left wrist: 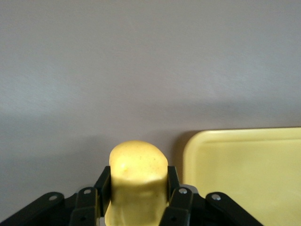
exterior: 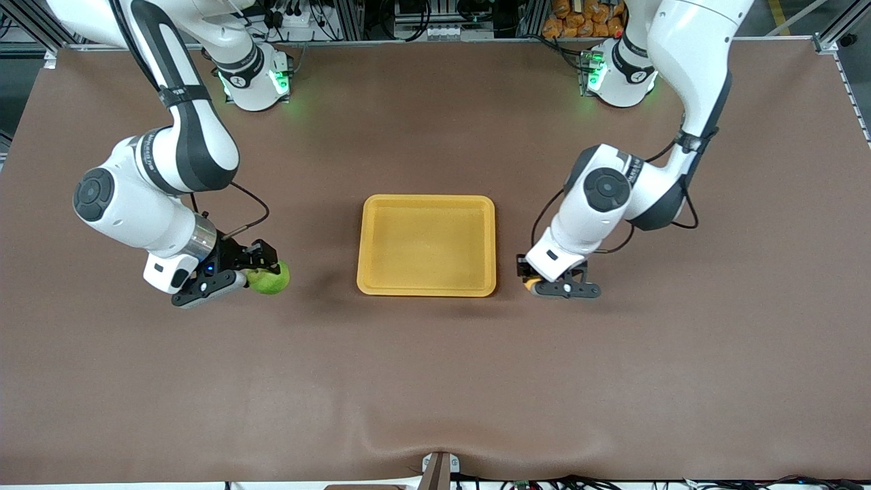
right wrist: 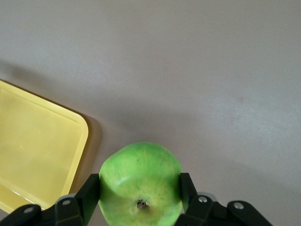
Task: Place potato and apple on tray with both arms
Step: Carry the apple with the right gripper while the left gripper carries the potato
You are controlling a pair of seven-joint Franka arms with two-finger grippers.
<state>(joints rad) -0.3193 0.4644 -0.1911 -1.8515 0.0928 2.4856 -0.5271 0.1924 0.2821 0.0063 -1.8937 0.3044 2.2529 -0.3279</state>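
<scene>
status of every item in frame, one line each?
Left claw: shut on the potato, beside the tray.
Right claw: shut on the apple, toward the right arm's end of the table.
Tray: flat on the table, nothing in it.

I log a flat yellow-orange plastic tray [exterior: 427, 245] on the plain brown table mat [exterior: 435, 367], a bright green round apple [exterior: 270, 278] with a dark stem dimple, a matte yellow potato [left wrist: 138, 181], and white arms with black joint bands and black grippers.
</scene>
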